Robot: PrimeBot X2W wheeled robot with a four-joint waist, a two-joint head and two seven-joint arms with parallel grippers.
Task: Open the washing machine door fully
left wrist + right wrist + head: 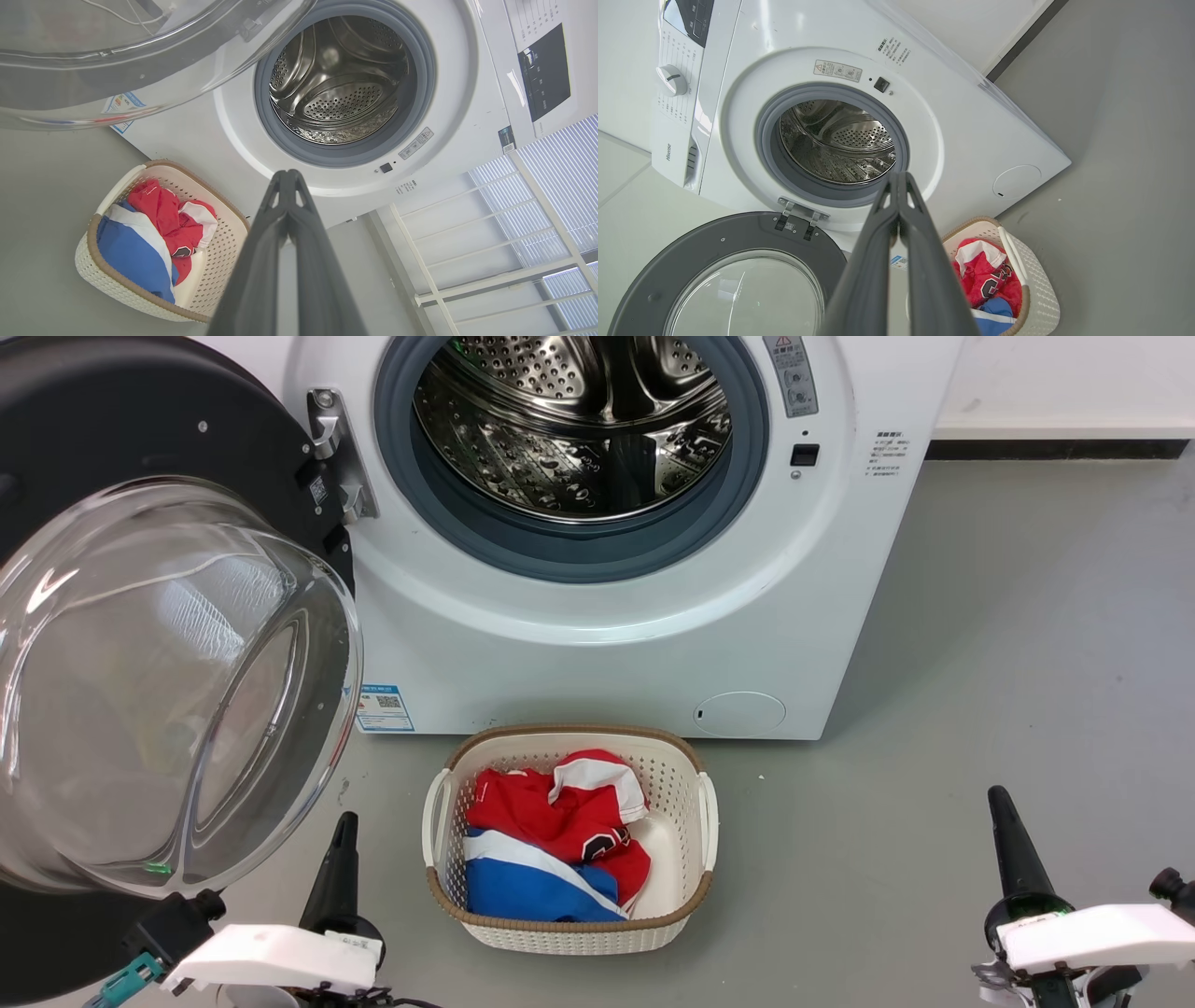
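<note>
Clearly, the door (168,672) was seen swung wide on its hinge (331,448), left of the drum (569,420), with its glass bowl turned outward above the floor (1027,663). The left end effector (344,821) was held just beside the door's lower edge, fingers pressed together on nothing. The right end effector (1001,798) was likewise closed and empty, well apart from the door. A basket (560,933) of clothes (551,831) was set before the washer (794,616).

I get bright, even, diffuse light; all views sharp. Soft shadow on grey floor (1027,663) right of washing machine (607,644). White glare streaks on washing machine door (140,691) glass; steel drum (569,420) glints. My wrist views bow straight edges near borders.
</note>
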